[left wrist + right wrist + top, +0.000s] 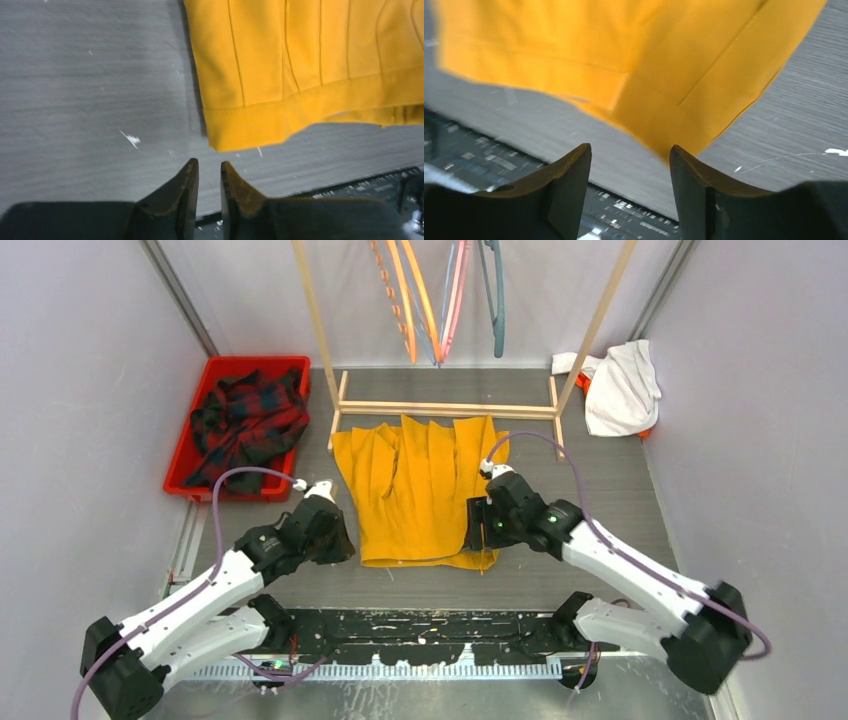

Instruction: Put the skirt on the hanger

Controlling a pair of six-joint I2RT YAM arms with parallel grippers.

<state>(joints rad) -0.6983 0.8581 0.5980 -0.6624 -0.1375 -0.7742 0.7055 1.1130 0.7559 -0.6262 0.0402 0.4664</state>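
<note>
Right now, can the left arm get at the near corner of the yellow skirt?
Probably yes: the left arm has its jaws, slightly apart, just short of a corner of the skirt, with only bare table between.

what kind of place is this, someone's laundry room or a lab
Most likely a lab test cell, not a home: grey walls box in the table, a wooden rack with coloured hangers stands at the back, and a red bin holds a plaid garment.

Mustard skirt (425, 495) — spread flat, hangers (497, 310) hung behind
</note>
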